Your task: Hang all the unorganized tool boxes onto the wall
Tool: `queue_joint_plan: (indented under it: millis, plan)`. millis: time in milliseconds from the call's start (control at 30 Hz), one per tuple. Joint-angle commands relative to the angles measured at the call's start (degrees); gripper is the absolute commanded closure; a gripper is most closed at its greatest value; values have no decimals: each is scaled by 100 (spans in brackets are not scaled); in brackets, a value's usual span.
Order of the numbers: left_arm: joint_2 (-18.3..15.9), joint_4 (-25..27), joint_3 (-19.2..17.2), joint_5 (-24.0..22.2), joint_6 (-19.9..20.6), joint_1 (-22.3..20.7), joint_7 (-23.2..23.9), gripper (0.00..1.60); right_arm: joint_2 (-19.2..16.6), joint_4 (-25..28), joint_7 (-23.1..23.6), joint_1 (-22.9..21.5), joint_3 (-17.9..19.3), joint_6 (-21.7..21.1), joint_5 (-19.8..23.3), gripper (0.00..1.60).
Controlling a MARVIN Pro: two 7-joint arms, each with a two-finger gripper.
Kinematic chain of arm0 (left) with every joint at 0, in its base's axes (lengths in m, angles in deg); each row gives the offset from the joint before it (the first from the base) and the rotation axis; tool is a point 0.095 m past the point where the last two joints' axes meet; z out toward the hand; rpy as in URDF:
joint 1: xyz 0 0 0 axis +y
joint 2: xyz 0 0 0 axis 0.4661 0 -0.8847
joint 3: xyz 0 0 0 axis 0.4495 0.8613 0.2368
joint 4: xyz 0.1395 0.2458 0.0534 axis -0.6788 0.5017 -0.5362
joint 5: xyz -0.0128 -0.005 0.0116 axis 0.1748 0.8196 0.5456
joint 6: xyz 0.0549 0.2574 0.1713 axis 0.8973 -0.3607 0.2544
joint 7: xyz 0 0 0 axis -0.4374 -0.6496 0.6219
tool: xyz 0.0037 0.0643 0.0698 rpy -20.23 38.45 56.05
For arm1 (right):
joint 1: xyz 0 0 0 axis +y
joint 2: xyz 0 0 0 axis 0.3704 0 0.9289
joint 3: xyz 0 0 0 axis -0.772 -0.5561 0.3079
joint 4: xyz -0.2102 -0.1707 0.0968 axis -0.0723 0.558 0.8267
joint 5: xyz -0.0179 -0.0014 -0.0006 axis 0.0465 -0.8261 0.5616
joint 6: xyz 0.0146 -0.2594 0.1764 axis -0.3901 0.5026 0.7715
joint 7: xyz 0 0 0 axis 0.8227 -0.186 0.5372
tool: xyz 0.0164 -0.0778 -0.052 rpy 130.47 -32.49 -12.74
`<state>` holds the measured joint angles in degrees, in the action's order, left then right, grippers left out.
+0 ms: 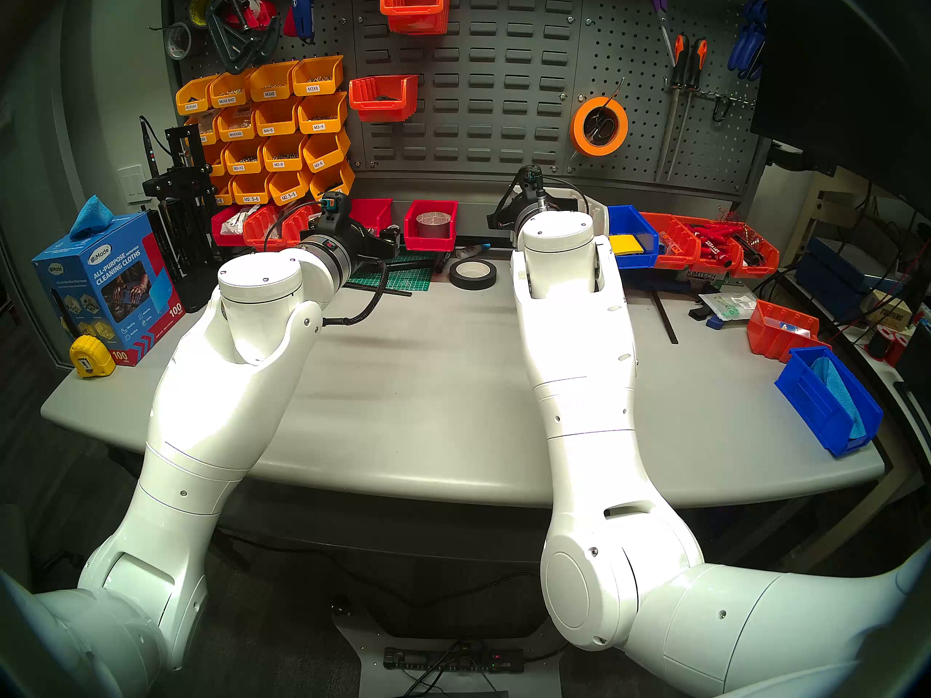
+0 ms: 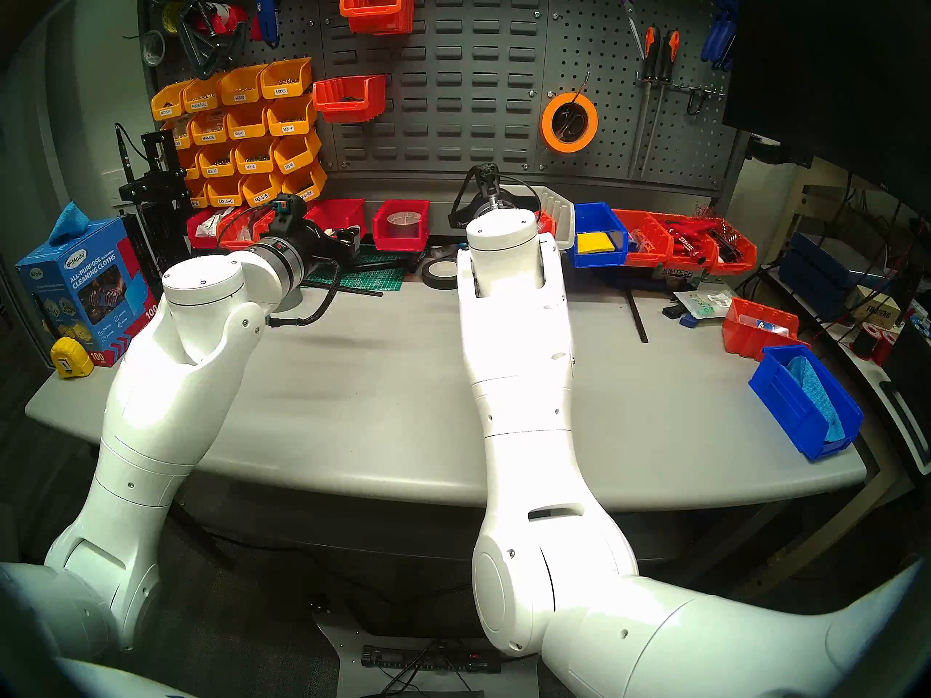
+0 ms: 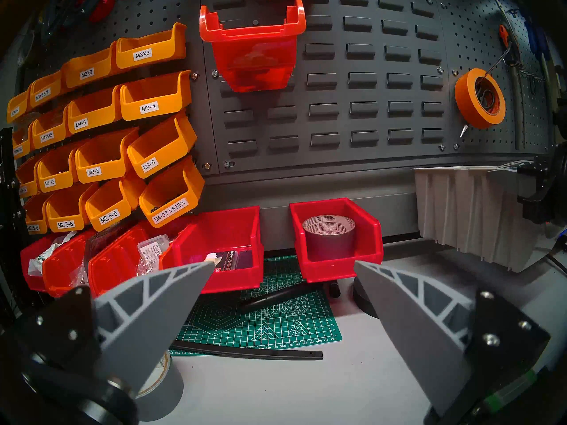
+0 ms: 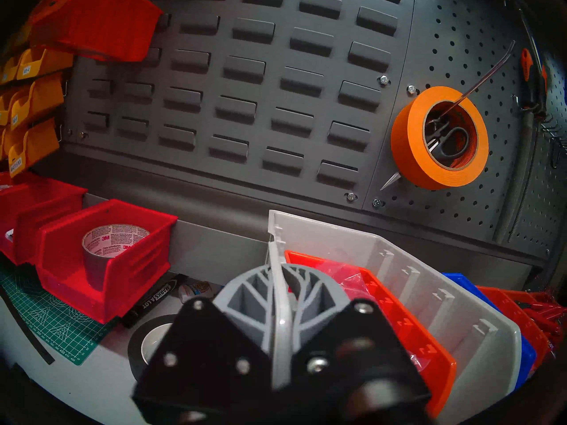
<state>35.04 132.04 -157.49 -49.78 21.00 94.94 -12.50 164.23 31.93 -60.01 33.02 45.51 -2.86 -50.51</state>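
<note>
Right fingers [image 4: 279,288] clamped on beige-grey ribbed bin [image 4: 429,295] wall; orange bin [image 4: 408,323] nested inside, blue bin [image 1: 632,236] right; left fingers [image 3: 279,280] apart.

Along the top of the head view, the wall [image 1: 504,77] is set behind the table [image 1: 428,379]. Three bins [image 1: 385,97] are hung on it, one above the other, left of centre; the labelled bins [image 1: 272,128] are massed further left. At the wall's foot, a bin holding a tape roll [image 3: 329,234] is placed centre-left. The ribbed bin [image 4: 414,292], right of centre, contains a smaller bin [image 4: 399,317]; one side wall is pinched in the right gripper [image 4: 280,280].
</note>
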Motion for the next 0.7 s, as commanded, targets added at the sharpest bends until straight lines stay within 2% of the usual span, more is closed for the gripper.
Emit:
queue_joint_plan:
  millis: [0,667]
  plan:
    - [12,62,-12,14,-57,-110,11,0,95,346,-10,72,-137,53,-10,160]
    - [5,62,-7,4,-60,-110,4,0,-92,124,31,-159,-95,120,3,160]
